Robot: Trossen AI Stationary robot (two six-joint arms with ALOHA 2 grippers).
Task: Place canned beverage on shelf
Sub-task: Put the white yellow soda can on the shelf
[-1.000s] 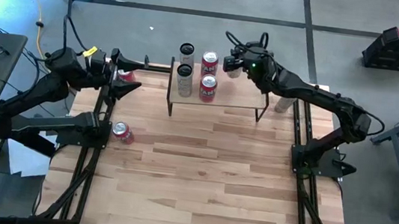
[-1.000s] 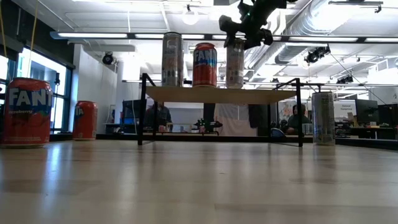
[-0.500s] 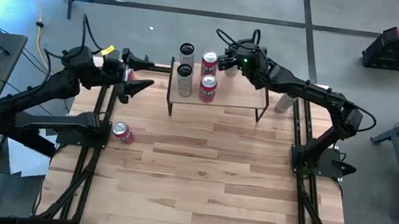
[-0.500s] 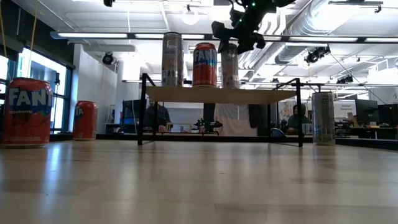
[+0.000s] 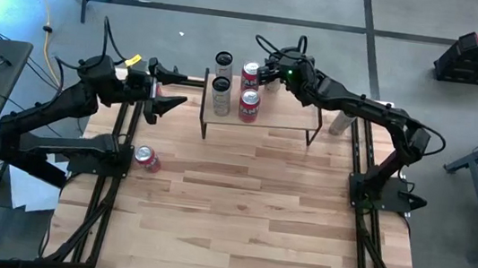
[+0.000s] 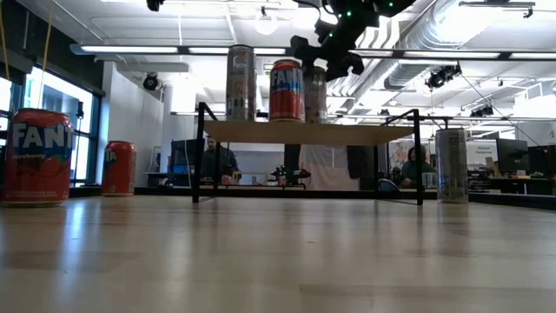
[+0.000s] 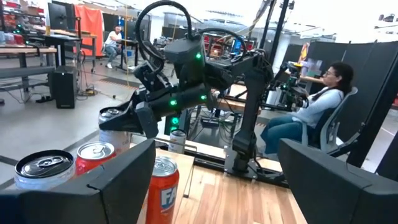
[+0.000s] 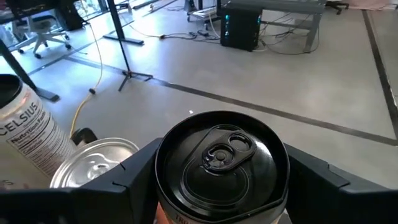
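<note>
The shelf (image 5: pixel 282 112) stands at the table's far side, its wooden plank top (image 6: pixel 347 132) on thin black legs. Two silver cans (image 5: pixel 221 87) and two red cans (image 5: pixel 249 104) stand on it. My right gripper (image 5: pixel 268 72) is over the shelf's far edge, shut on a dark-topped can (image 8: pixel 221 162), which the low view (image 6: pixel 316 91) shows just right of the red can (image 6: pixel 287 89). My left gripper (image 5: pixel 168 88) is open at the far left, left of the shelf. A red can (image 7: pixel 161 193) stands ahead of its fingers. My right gripper pinches the can's side wall just under the top rim (image 8: pixel 158 186) between its two fingers, one on each side. The fingers (image 8: pixel 311 180) come slanting down from the table's right. The can stays upright, base level with the plank; I cannot tell whether it rests there.
A red can (image 5: pixel 146 158) stands on the table at the left, large in the low view (image 6: pixel 36 156). A silver can (image 5: pixel 341 123) stands right of the shelf. The plank's right half is bare. People sit beyond the table (image 7: pixel 323 99).
My right gripper has carried the upright can toward the table's left along the shelf's far edge, ending just right of the far red can. My left gripper has moved a little toward the shelf, then kept still.
</note>
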